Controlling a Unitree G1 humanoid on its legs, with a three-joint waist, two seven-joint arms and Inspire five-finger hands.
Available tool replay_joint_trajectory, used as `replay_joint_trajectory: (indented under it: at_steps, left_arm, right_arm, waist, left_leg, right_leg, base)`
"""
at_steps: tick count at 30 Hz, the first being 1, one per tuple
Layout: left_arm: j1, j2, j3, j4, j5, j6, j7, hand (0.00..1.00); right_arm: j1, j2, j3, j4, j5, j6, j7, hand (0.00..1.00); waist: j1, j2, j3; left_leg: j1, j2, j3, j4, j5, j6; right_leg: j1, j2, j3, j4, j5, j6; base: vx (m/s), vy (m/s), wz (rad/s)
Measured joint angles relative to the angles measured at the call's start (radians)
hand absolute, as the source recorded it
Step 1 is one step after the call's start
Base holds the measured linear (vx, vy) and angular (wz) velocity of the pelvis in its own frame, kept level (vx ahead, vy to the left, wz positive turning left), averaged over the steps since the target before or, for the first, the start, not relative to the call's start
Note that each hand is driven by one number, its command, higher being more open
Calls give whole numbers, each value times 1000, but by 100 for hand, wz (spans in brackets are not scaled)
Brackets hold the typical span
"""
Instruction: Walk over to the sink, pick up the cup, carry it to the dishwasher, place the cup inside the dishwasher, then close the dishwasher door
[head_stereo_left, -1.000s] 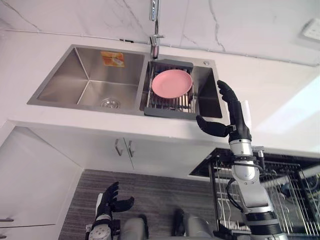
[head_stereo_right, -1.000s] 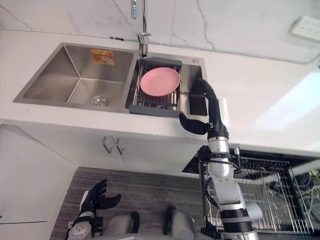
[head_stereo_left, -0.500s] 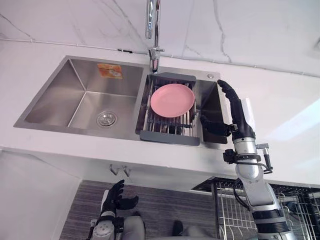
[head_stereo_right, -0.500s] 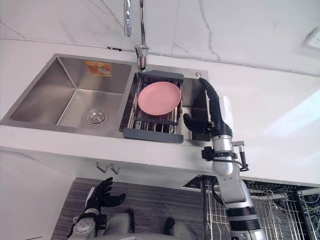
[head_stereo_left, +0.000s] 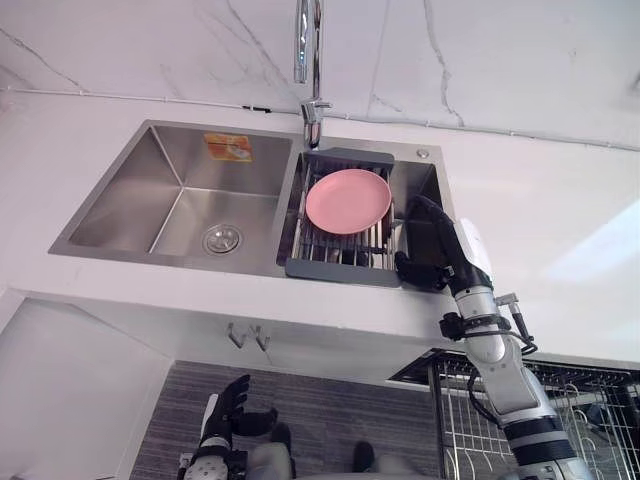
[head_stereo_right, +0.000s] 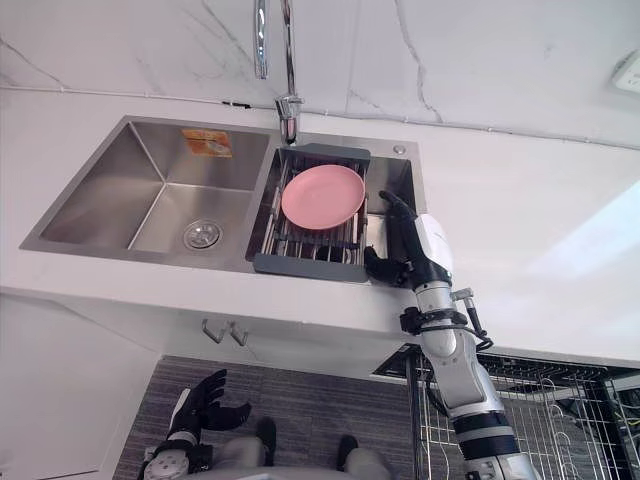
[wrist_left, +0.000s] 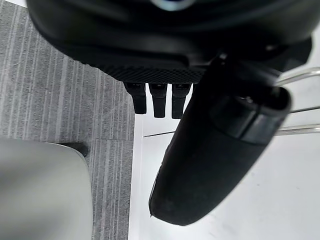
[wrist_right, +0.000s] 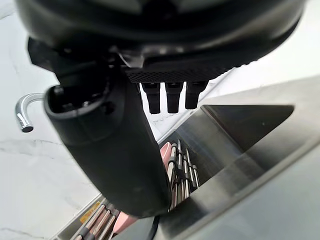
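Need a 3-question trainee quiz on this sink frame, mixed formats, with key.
1. True or false: in the sink, the pink plate lies in the left basin.
2. The right hand is: A over the left basin; B at the right basin, beside the rack; C on the plate.
3. Fill in: the left hand, hanging low, has its fingers ____.
Key: 1 false; 2 B; 3 open.

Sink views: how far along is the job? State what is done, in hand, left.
Done: the robot stands at the sink. In hand: the open, empty right hand reaches into the basin beside the dish rack holding a pink plate. Left: grasping the plate, carrying, loading, closing the door. The left hand hangs open.
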Motion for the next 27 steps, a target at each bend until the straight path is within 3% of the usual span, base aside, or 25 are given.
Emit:
replay_joint_trajectory:
  at_steps: [7,14,18,27]
  left_arm:
    - [0,-2,8,6,-2,-9,2,90]
    - [1,-4,22,11,-2,-10,3,90]
    - [1,-4,22,13,-4,-17,3,90]
    - [-11,-5,22,12,-12,-22,5,90]
  right_arm:
    - [-63,-50,38,76,-52,12,-12,90]
    - [-158,-62,67,153,-63,13,-32,90]
    - [-212,-63,69,193,-64,15,-42,90]
    - [-339,-83,150,391,-65,49,-39,90]
  waist:
    - [1,0,0]
    - [4,0,0]
    - [5,0,0]
    - [36,-2,5]
  left_leg:
    - [0,-9,-33,-77,56,-2]
    - [-4,-15,-43,-85,67,-10]
    - [-8,-16,-50,-82,74,1]
    - [-36,-23,-86,-69,75,2]
  right_leg:
    - [-11,-1,-21,-19,11,7]
    - [-11,-1,-23,-26,15,10]
    - [-11,-1,-29,-26,23,3]
    - [-11,-1,-65,-36,22,3]
  base:
    - [-114,4,14]
    - [7,5,4]
    - [70,-6,5]
    - [31,-7,12]
